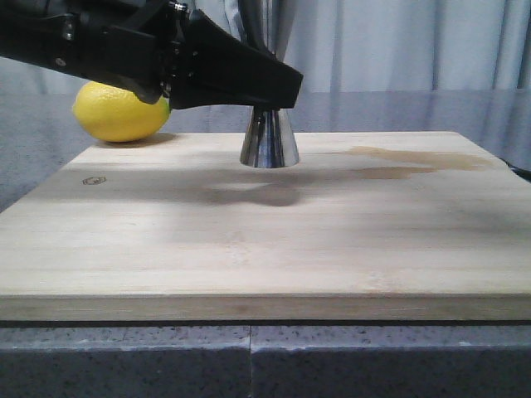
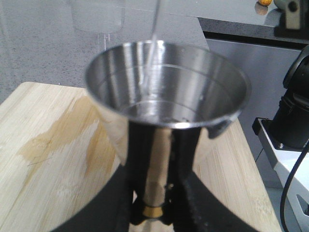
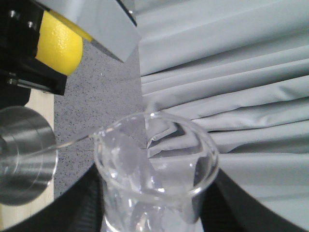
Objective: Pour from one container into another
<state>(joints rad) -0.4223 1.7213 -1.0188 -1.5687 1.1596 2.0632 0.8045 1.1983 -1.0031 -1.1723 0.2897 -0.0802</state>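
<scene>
The steel jigger (image 1: pixel 270 139) is held above the wooden board (image 1: pixel 249 240), and my left gripper (image 1: pixel 278 91) is shut on its waist. In the left wrist view its upper cup (image 2: pixel 166 92) holds clear liquid, and black fingers (image 2: pixel 111 203) flank the gold-banded waist. My right gripper (image 3: pixel 157 210) is shut on the clear glass beaker (image 3: pixel 154 174), which is tilted. A thin clear stream (image 3: pixel 72 141) runs from its lip toward the jigger (image 3: pixel 24 154) and falls into the cup as a fine line (image 2: pixel 153 38). The right gripper does not show in the front view.
A yellow lemon (image 1: pixel 120 110) lies at the board's far left corner, behind my left arm. A wet brownish stain (image 1: pixel 415 159) spreads over the board's far right part. Grey curtains hang behind. The board's front edge overhangs a speckled counter (image 1: pixel 249 356).
</scene>
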